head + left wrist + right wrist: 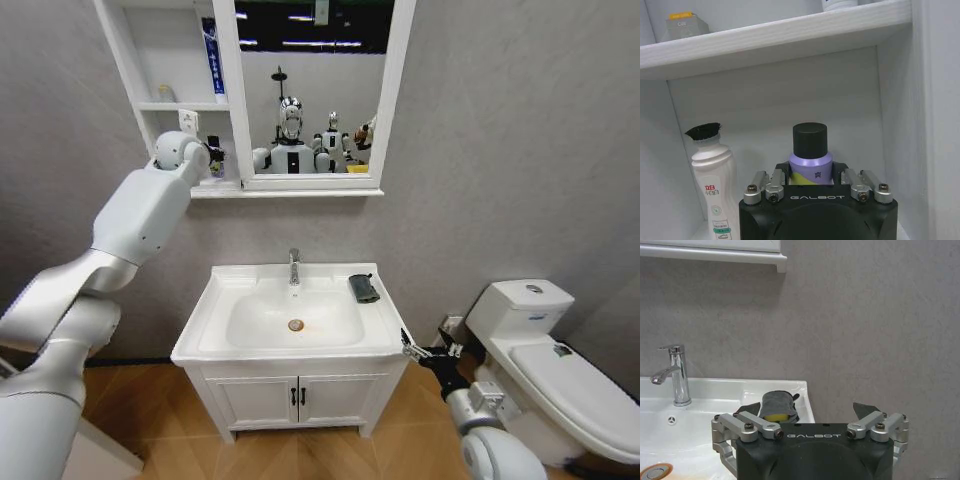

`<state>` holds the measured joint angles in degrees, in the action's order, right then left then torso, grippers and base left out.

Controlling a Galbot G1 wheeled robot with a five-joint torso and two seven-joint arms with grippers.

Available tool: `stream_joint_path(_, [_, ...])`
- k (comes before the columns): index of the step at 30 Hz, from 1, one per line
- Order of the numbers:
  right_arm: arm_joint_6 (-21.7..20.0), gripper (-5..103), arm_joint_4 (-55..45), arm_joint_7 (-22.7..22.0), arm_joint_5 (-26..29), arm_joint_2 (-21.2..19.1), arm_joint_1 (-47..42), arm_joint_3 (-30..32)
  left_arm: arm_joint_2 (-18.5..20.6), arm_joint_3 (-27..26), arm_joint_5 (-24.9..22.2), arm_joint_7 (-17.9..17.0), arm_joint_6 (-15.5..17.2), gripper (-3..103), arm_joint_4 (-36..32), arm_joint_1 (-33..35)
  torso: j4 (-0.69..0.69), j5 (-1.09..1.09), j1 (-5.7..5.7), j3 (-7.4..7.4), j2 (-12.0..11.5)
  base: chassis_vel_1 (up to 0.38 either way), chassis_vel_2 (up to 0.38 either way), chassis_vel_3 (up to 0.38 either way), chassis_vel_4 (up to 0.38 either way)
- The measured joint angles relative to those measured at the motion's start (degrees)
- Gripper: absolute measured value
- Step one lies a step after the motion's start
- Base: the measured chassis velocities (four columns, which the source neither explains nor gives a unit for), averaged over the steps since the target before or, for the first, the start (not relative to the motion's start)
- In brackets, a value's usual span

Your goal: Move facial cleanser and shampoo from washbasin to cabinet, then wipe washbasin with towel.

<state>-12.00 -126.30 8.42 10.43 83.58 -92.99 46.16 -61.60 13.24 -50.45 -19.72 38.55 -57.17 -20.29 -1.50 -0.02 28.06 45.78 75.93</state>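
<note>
My left gripper [213,160] reaches into the lowest shelf of the white cabinet [125,60]. It is shut on a purple bottle [811,167] with a black cap, standing upright on that shelf. Beside it stands a white bottle [714,182] with a black cap. I cannot tell which is the shampoo and which the facial cleanser. The dark grey towel [364,288] lies folded on the right rim of the washbasin [200,340], showing a yellow patch in the right wrist view [774,407]. My right gripper [408,348] hangs open, nothing in it, by the basin's front right corner.
A chrome faucet [294,265] stands at the basin's back. A blue tube [212,55] and a small box [682,22] sit on the shelf above. The mirror [315,90] adjoins the shelves. A toilet [540,340] stands right. Vanity doors [300,398] are below.
</note>
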Motion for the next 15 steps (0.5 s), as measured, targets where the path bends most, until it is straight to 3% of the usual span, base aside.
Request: stream_joint_path(15, [0.6,100,0.5,0.2,0.7,-0.6,-0.1,0.4,0.2,-1.3,0.9,0.0,-0.5,43,-0.5,1.7,0.00,0.00,-0.01,-0.01,0.0,0.000,0.000,0.000,0.000])
